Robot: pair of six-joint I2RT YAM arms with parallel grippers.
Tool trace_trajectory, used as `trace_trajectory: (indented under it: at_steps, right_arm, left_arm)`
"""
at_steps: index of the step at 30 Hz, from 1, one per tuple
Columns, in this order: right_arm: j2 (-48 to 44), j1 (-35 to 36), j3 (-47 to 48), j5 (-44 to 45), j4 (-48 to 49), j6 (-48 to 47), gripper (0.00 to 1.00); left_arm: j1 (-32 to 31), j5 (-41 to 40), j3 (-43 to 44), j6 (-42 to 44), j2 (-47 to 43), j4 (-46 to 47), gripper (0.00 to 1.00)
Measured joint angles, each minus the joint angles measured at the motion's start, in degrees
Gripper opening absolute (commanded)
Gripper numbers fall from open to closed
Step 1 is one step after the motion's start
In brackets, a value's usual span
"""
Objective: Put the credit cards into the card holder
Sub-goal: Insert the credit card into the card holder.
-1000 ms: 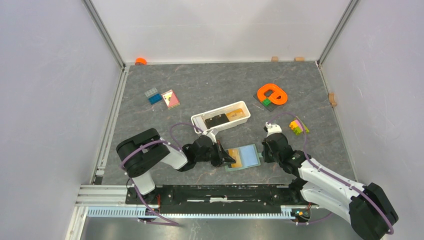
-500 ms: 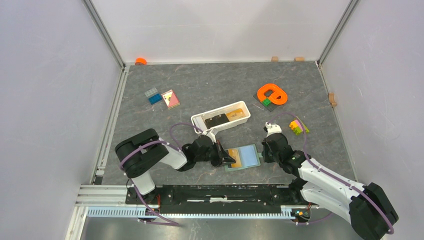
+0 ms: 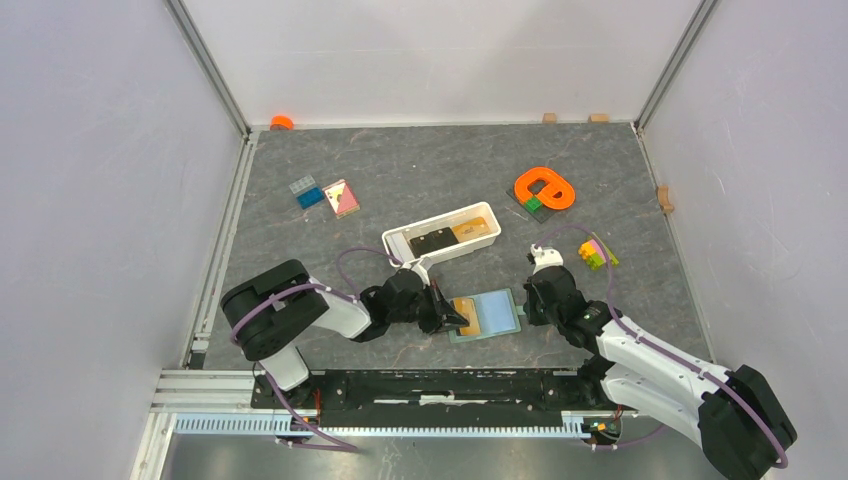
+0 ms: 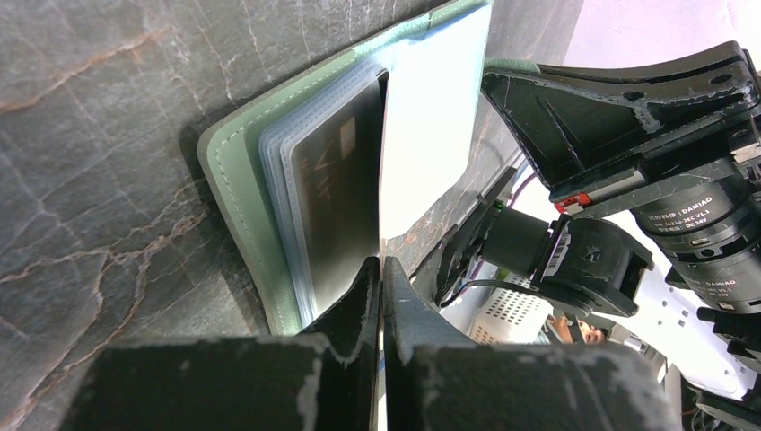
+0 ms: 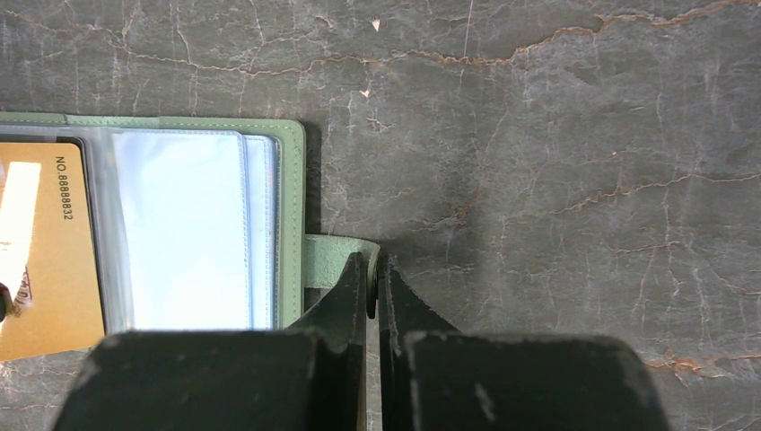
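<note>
The left gripper [image 4: 381,262] covers one edge of the tan card [image 5: 45,251], jaws pinching it. The right gripper [image 5: 371,269] jaws clamp the strap of the open card holder [image 3: 498,312], which lies just nearside of the white tray [image 3: 392,240] and is unmoved since earlier.

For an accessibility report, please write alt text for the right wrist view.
The shut right gripper pinches the side tab of an open green card holder on a dark, veined table. A gold card lies on the holder at the frame's left; the clear sleeve beside it looks empty.
</note>
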Motion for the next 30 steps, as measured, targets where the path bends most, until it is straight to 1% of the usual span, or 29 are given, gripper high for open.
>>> trace_trajectory:
  at_steps: [16, 30]
  right_arm:
    - [0.11, 0.11, 0.02, 0.04, 0.02, 0.0, 0.0]
    - [0.22, 0.13, 0.07, 0.17, 0.0, 0.02, 0.0]
  left_arm:
    - [-0.02, 0.02, 1.88, 0.11, 1.33, -0.07, 0.02]
    - [-0.72, 0.02, 2.71, 1.01, 3.82, 2.51, 0.02]
